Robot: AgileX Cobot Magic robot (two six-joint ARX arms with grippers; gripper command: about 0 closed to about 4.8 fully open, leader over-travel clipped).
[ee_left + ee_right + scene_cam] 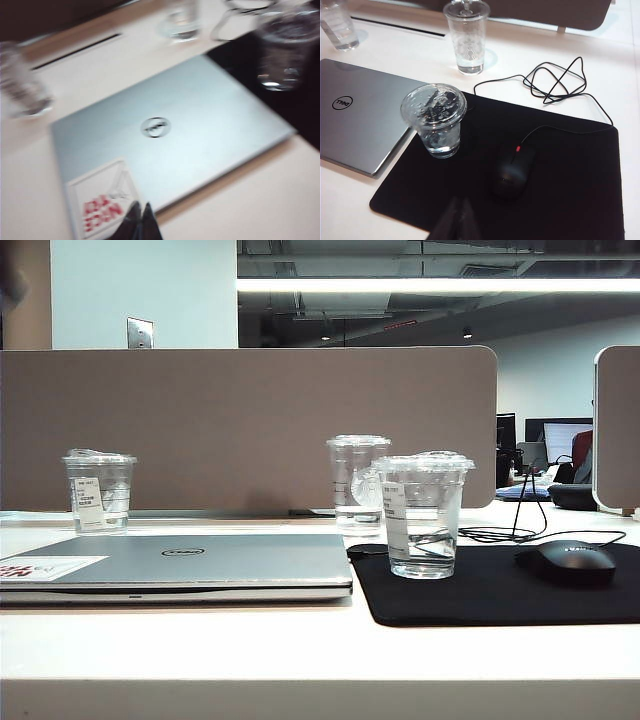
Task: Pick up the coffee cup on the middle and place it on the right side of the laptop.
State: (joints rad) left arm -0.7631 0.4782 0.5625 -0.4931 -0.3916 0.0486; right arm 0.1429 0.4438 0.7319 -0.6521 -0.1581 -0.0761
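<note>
**Right wrist view: cup on the pad, claws empty**

Right gripper (456,220) hangs above the black mouse pad (570,170), fingers together, holding nothing. Just past it stands the coffee cup (436,122), beside the laptop (360,115). Left gripper (140,222) is pinched together, empty, over the laptop's sticker corner.

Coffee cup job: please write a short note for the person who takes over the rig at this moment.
Left gripper: fingers shut, empty, above the sticker corner of the Dell laptop.
Right gripper: fingers shut, empty, above the near edge of the black mouse pad.
Coffee cup: upright on the mouse pad, just right of the closed laptop, held by nothing.
Done: the cup stands on the laptop's right side.
Left: apparently nothing, perhaps only parking both arms.
</note>
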